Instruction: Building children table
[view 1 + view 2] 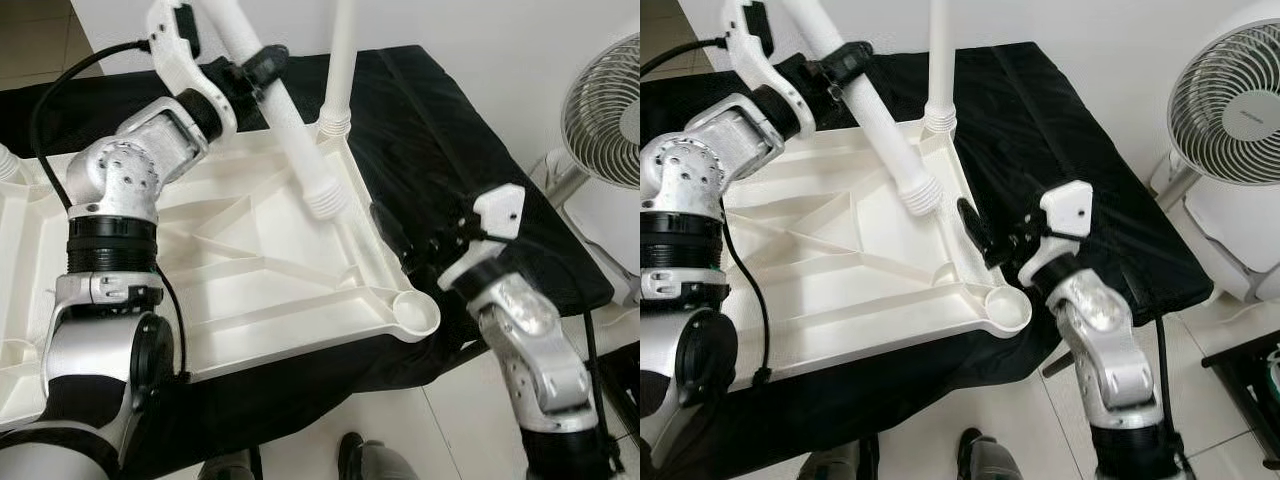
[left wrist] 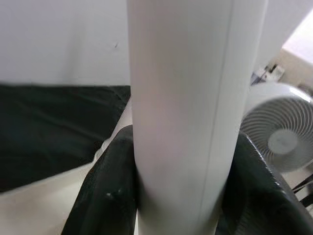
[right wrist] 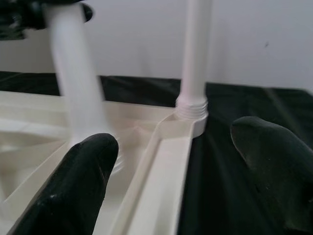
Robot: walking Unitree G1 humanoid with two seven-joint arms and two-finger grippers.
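On the black cloth [image 1: 470, 150] before us lies the tabletop [image 1: 250, 270], upside down, its ribs showing. One leg [image 1: 340, 60] already stands screwed into the far corner socket. Our left gripper [image 1: 262, 68] is clamped round a second leg [image 1: 290, 130], held aslant above the tabletop, its threaded end hanging near the right rim. Our right gripper [image 1: 985, 235] hovers just beside that rim with its fingers [image 3: 83, 181] spread wide and empty. The near corner socket [image 1: 415, 312] is unfilled. We judge the leg a light, stiff plastic tube, smooth and likely to slip or twist in the pads, so we would grip mid-shaft and keep it upright for threading.
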